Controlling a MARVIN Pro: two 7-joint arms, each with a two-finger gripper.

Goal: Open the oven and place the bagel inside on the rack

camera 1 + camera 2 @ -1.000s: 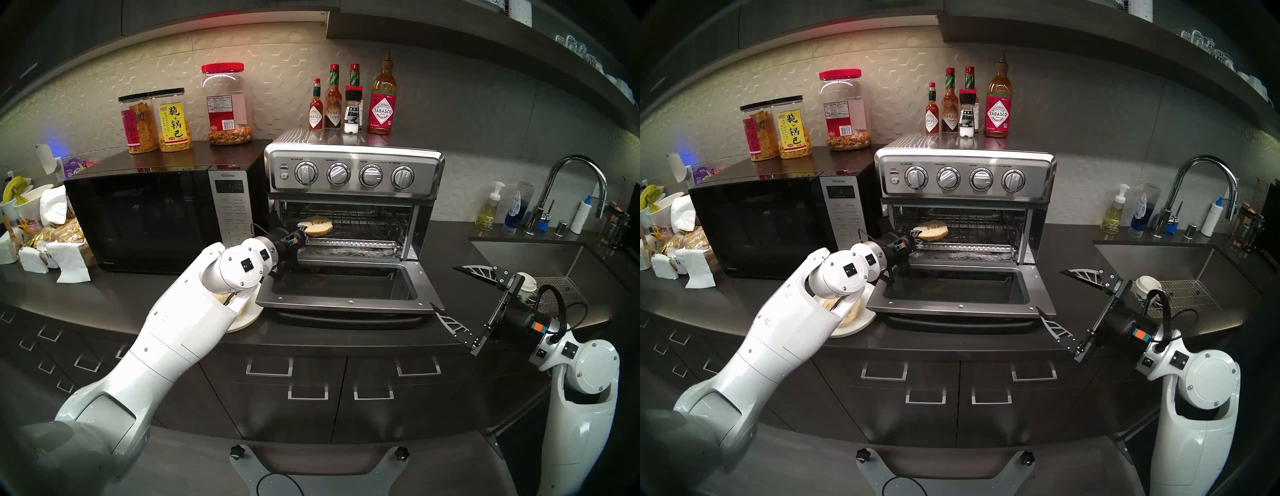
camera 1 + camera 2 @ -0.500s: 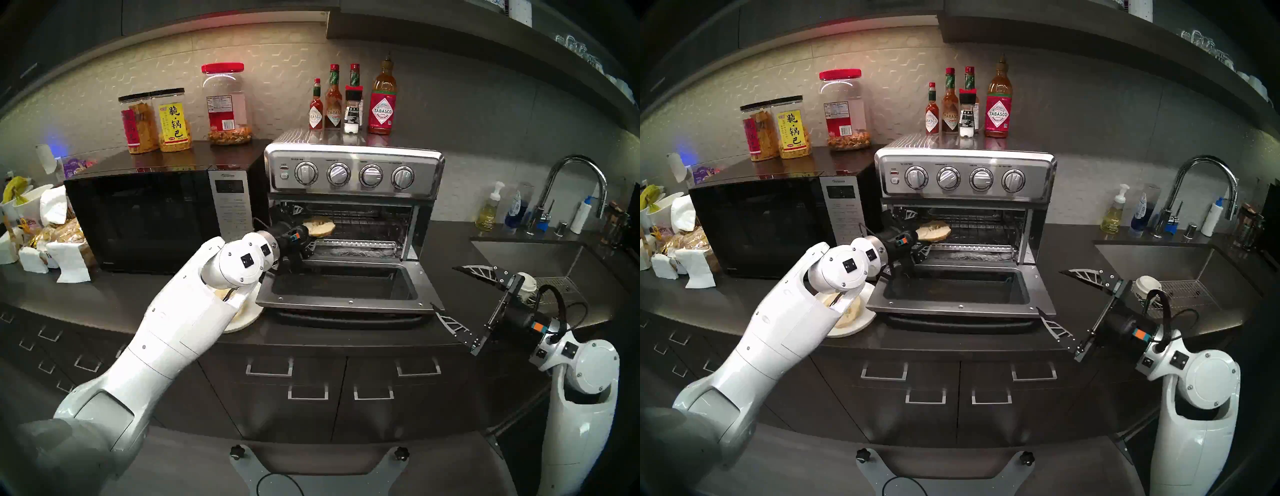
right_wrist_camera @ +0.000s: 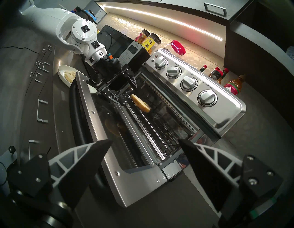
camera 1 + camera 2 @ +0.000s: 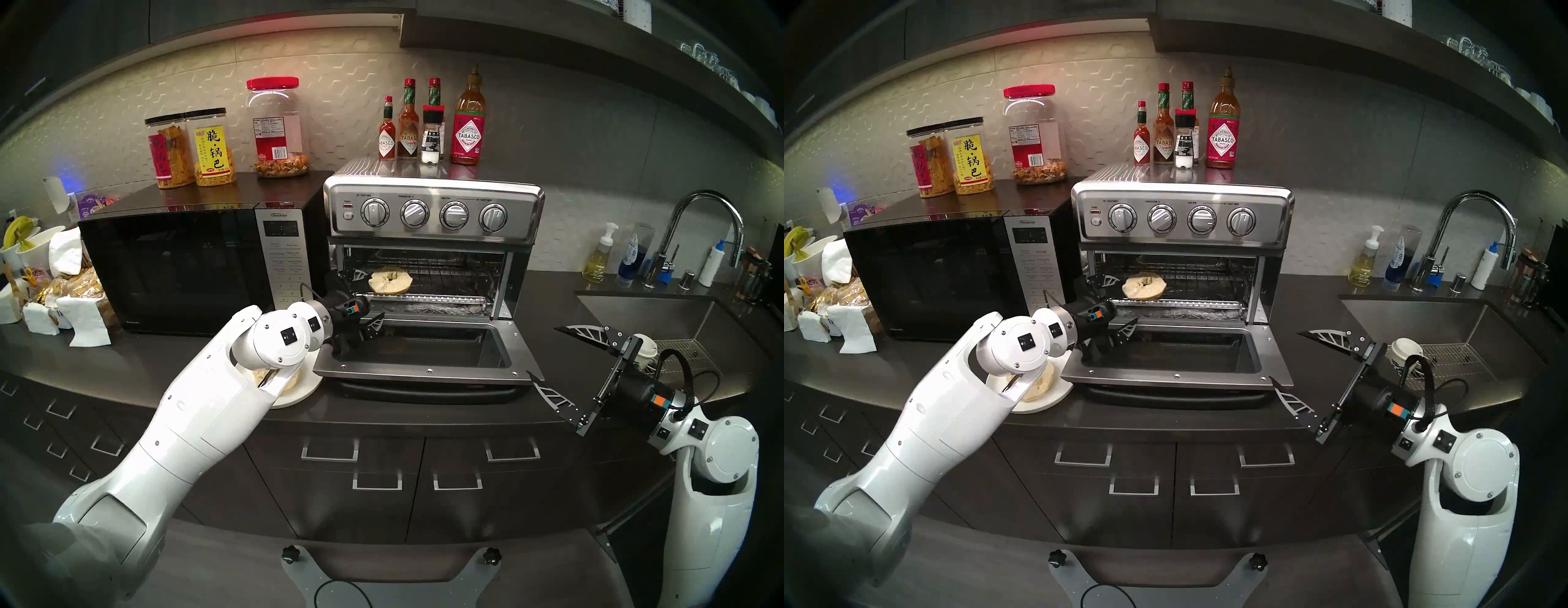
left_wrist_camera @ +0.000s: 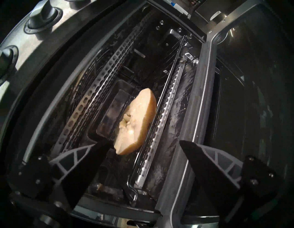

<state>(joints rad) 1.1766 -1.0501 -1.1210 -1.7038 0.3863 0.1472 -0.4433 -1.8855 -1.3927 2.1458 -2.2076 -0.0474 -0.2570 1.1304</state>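
Note:
The oven [image 4: 432, 212] stands with its door [image 4: 424, 369] folded down flat. One pale bagel half [image 4: 390, 280] [image 5: 136, 124] lies cut face up on the wire rack [image 4: 449, 276], at the left of the cavity. My left gripper [image 4: 368, 299] [image 5: 145, 142] is open just outside the oven's left front, a short way from that half and holding nothing. The other bagel half [image 4: 1038, 384] [image 3: 70, 74] rests on a white plate [image 4: 307, 388], mostly hidden by my left forearm. My right gripper [image 4: 543, 351] [image 3: 145, 141] hangs open and empty by the door's right corner.
A black microwave [image 4: 178, 271] with snack jars on top stands left of the oven. Sauce bottles [image 4: 466, 123] sit on the oven's top. To the right are the sink [image 4: 662, 314], the faucet, soap bottles and a paper cup [image 4: 647, 346]. Bread bags crowd the far left.
My left gripper opened and let the bagel half go. The half now lies flat on the rack. The gripper has drawn back out of the oven toward the front left. My right arm stayed still.

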